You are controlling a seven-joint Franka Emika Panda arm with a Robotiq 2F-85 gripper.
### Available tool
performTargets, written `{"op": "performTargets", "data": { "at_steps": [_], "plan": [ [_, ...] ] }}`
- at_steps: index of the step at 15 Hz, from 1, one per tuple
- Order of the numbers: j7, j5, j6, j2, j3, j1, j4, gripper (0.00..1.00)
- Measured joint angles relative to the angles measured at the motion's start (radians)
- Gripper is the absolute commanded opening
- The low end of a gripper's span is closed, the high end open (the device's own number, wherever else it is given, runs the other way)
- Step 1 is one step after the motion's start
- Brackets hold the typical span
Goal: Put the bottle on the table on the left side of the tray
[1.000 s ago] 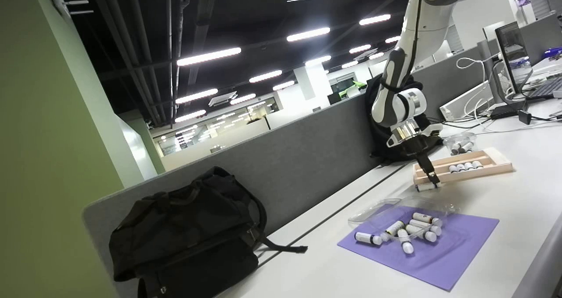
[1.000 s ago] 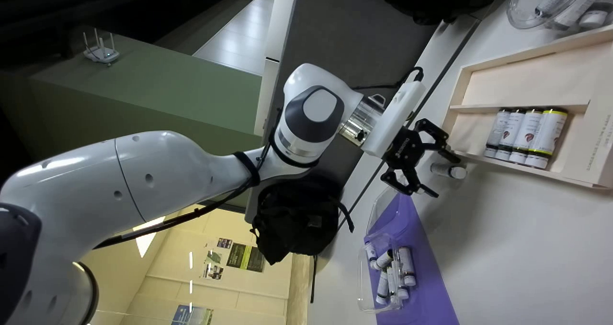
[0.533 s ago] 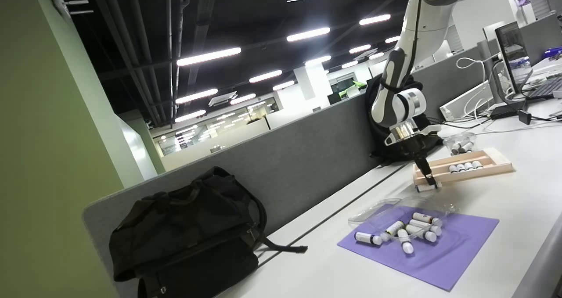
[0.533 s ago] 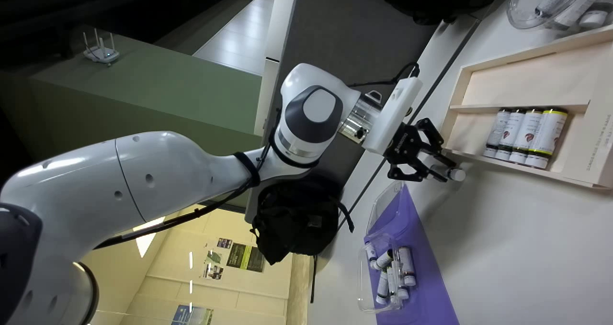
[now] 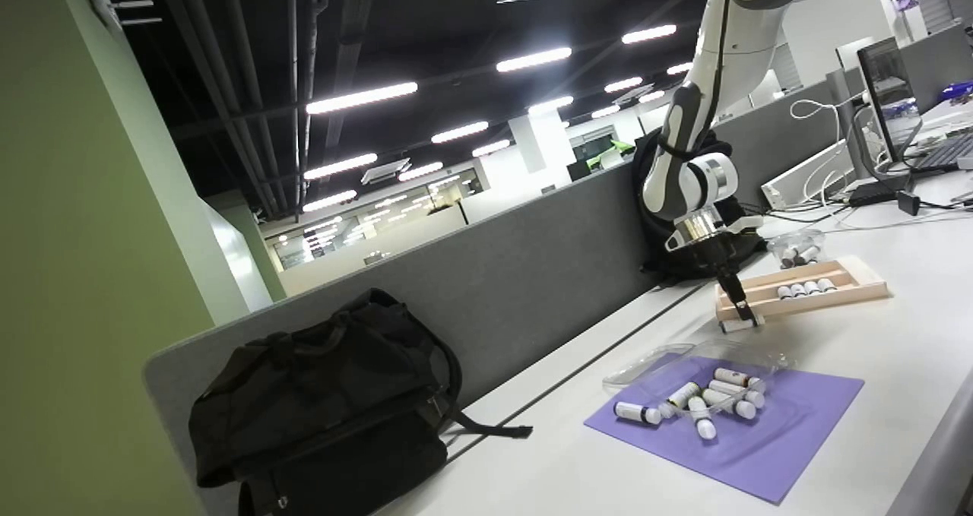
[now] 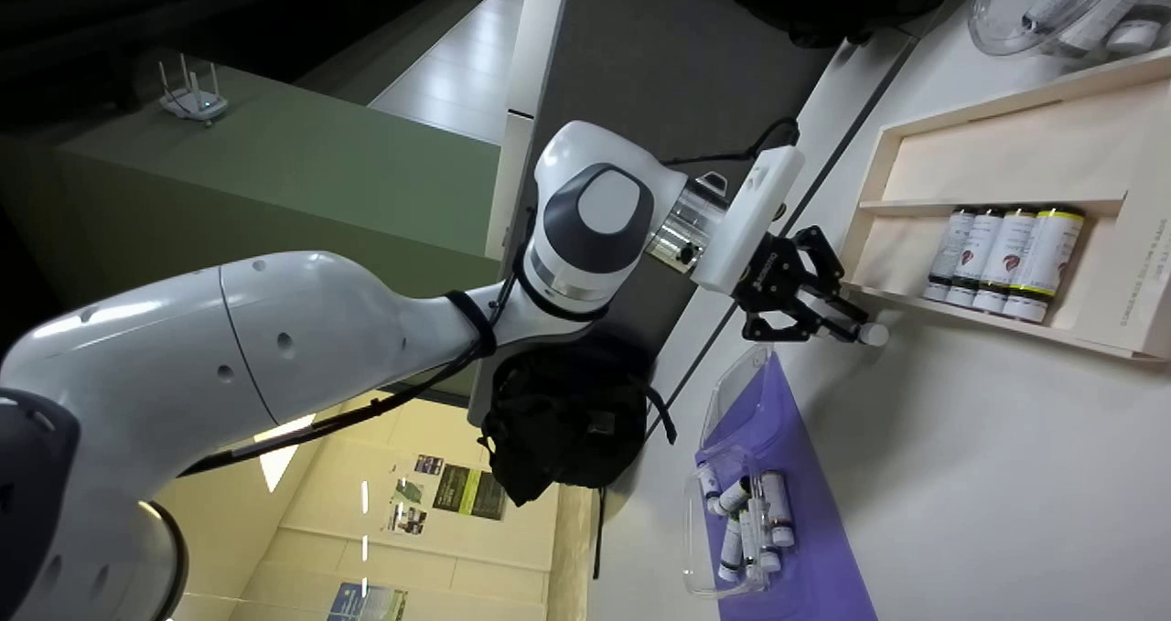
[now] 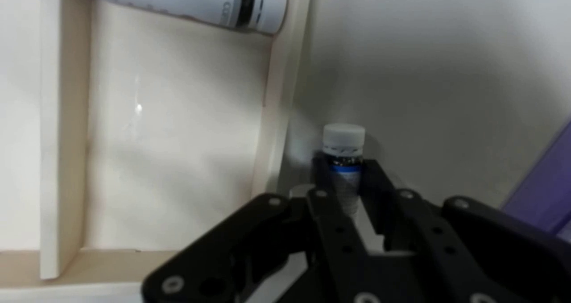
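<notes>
ok so the black two-finger gripper (image 7: 346, 171) is pinching the slim, dark-necked cylindrical bottle with a white cap and blue band (image 7: 344, 160), one finger each side, and the hold looks nearer the cap than the middle. The bottle is down at the long pale grey-white smooth desk top (image 6: 988, 475), resting or barely off it, can't tell which from these angles, just beside the near wall of the flat, shallow rectangular tray of light tan wood (image 5: 836, 299), by its left end in both exterior views. I read the task as getting it into the tray's left side, so I'd call this step the grab, with the lift next. IMO go straight up before anything else: that wall is right there, and a sideways drag would probably scrape the bottle on it. With the grip off-centre the other end may droop, so raise it slow and get the whole bottle over the rim before sliding it toward the far side. Plan ahead, too: the bottle lies roughly along that wall, while the row of four white-labelled cylindrical bottles (image 6: 1004, 253) in the tray lies across its compartment, caps to the near side. So give the wrist about a quarter turn up high, cap toward the near wall, then lower onto the wood floor left of the row. Let go only once it touches, since it's round and would likely roll.
</notes>
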Motion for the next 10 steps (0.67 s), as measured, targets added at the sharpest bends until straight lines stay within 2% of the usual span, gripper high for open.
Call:
{"op": "performTargets", "data": {
  "at_steps": [10],
  "plan": [
    [0.01, -0.014, -0.009, 0.0, -0.001, 0.015, 0.003, 0.06]
  ]
}}
